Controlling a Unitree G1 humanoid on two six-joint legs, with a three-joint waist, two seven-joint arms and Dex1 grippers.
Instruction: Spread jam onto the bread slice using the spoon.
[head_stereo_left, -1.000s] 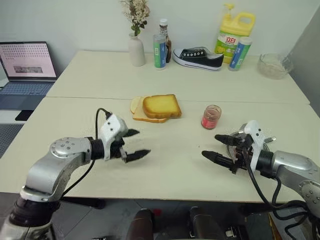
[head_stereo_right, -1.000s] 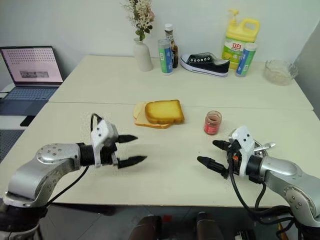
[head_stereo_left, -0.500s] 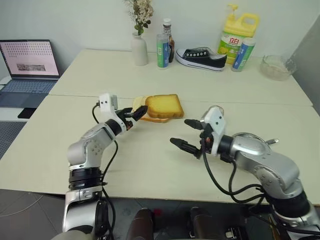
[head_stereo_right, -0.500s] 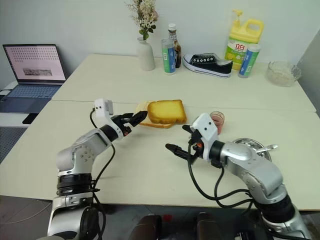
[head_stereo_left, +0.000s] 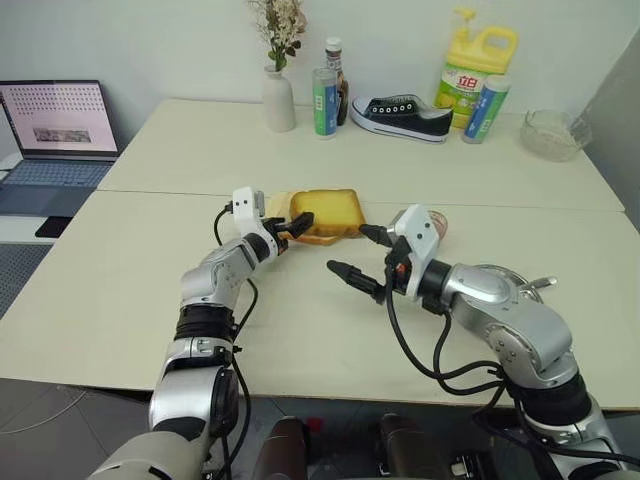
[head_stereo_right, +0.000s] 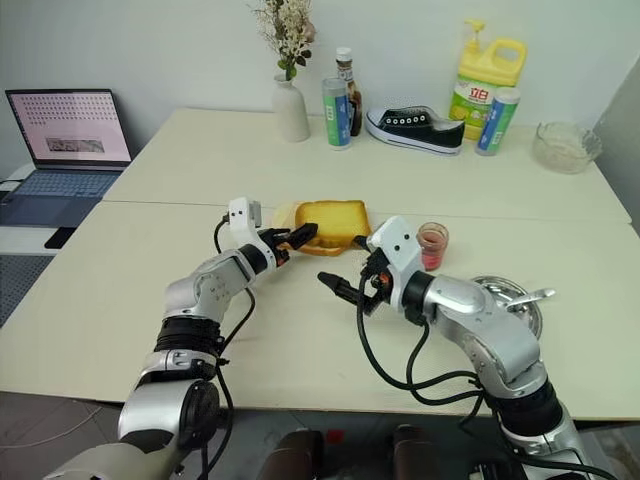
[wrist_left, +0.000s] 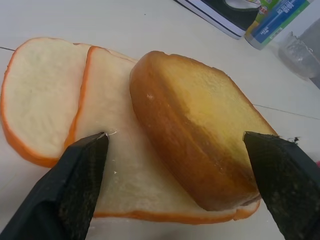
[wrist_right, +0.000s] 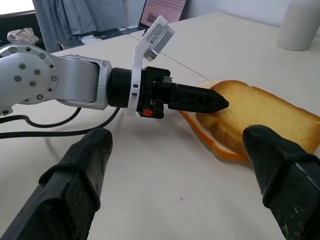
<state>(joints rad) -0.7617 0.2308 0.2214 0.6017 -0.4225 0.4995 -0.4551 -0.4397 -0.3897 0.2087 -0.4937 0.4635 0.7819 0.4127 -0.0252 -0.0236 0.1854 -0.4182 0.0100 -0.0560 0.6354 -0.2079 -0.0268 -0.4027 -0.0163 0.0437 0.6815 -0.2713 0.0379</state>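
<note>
Left claw (wrist_left: 175, 175) is seen spread wide around the bread slice (wrist_left: 200, 140) | right claw (head_stereo_left: 358, 252) is held apart above the counter (head_stereo_left: 300, 330) | jam (head_stereo_right: 432, 244) is left beside it

A pale table (head_stereo_left: 120, 290) carries the bread slice (head_stereo_left: 325, 211) stacked on 2 paler slices (wrist_left: 60, 100), a jam jar (head_stereo_right: 432, 245) beside them, and a steel dish (head_stereo_right: 508, 296) with the spoon (head_stereo_right: 530, 297). At the far edge stand a vase (head_stereo_left: 279, 100), bottles (head_stereo_left: 322, 102), a shoe (head_stereo_left: 397, 116), a detergent jug (head_stereo_left: 472, 65) and a glass bowl (head_stereo_left: 551, 132).
</note>
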